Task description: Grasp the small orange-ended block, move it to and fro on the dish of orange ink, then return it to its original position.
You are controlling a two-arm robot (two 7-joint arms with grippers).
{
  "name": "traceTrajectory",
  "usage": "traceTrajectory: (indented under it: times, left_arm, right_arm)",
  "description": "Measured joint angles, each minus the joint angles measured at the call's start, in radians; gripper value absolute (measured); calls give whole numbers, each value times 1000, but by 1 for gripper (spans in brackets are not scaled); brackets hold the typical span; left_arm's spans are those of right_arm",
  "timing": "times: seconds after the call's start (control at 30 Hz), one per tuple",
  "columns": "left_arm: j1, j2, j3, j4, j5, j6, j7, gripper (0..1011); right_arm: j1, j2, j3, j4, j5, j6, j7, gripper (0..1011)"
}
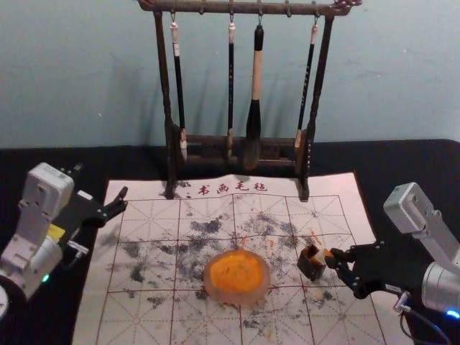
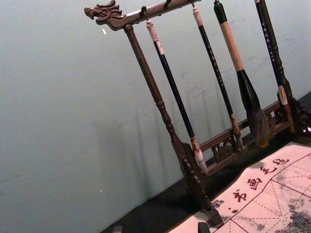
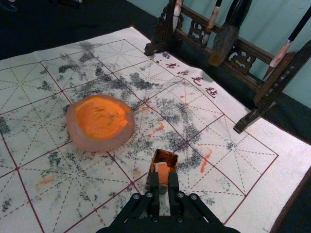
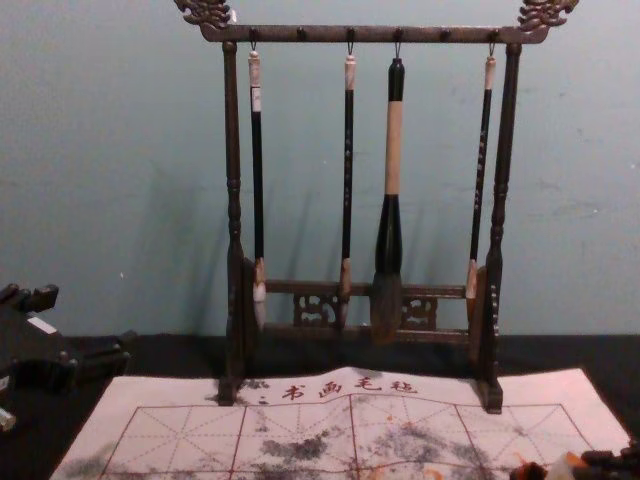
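Right tool: at the head view's lower right, the right tool (image 1: pixel 333 261) is closed on the orange-ended block (image 3: pixel 163 172).
Block: held at the mouth of the small dark box (image 1: pixel 309 264); whether any part sits inside, I cannot tell.
Dish: the orange ink dish (image 1: pixel 237 297) lies lower centre, with open mat (image 1: pixel 90 316) between it and the box.
Left tool: the left tool (image 1: pixel 125 200) is open, its tips over the mat's upper left edge.
Rear limit: the brush rack (image 1: pixel 169 154) stands across the mat's far edge.
Right edge: the right tool reaches in across it from the black table (image 1: pixel 402 162).
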Motion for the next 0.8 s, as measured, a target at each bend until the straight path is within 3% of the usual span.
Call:
traceTrajectory:
  times: [0.23,0.43,0.5,0.7,0.8]
  left_arm:
    - [0,0,0,0,0,0,0,1001]
    - [0,0,0,0,0,0,0,1001]
    - [0,0,0,0,0,0,0,1001]
    - [0,0,0,0,0,0,0,1001]
    - [0,0,0,0,0,0,0,1001]
  right_arm:
    - [0,0,0,0,0,0,0,80]
    - [0,0,0,0,-1,0,0,237]
    - [0,0,0,0,-1,0,0,338]
    - [0,0,0,0,-1,0,0,476]
    - [0,0,0,0,-1,0,0,599]
